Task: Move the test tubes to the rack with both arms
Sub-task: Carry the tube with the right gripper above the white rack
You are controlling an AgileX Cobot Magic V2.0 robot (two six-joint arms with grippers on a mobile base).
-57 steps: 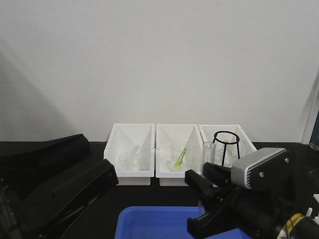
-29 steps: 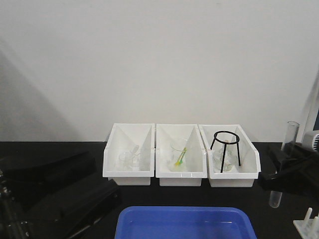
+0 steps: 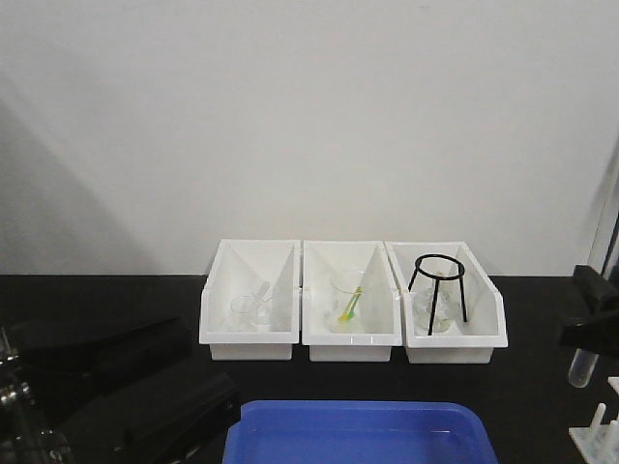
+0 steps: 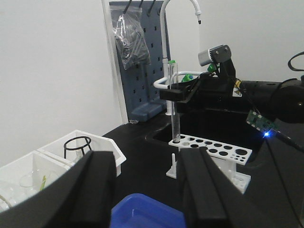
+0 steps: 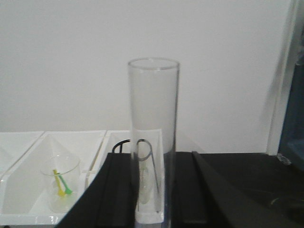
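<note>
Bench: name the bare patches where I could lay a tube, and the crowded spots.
Bare black bench lies left of the three white bins, and between the right bin and the rack. Crowded: the blue tub fills the front centre, and the right gripper holds a test tube at the rack's end.

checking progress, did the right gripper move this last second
Yes: the right gripper swung rightward, from in front of the right-hand bin to the frame edge, with the test tube.
</note>
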